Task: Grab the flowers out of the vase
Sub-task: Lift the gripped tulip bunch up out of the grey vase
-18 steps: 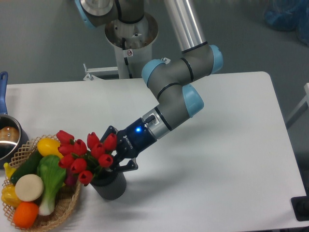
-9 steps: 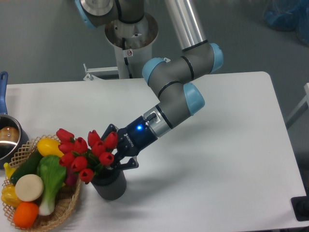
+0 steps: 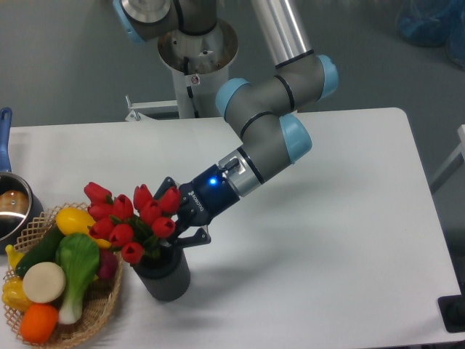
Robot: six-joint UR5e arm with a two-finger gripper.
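The flowers [image 3: 134, 218], a bunch of red tulip buds with green leaves, lean left over the mouth of the vase [image 3: 166, 278], a short dark grey pot near the table's front left. Their stems still reach down into the vase. My gripper [image 3: 171, 231] comes in from the right, just above the vase's rim, and is shut on the flowers at the right side of the bunch. The lower stems are hidden behind buds and fingers.
A wicker basket [image 3: 102, 309] of vegetables stands directly left of the vase, below the tulip heads. A metal saucepan [image 3: 11, 207] with a blue handle sits at the left edge. The arm's base column [image 3: 196, 58] is behind the table.
The gripper and the bunch have risen slightly. The vase and basket have stayed in place.
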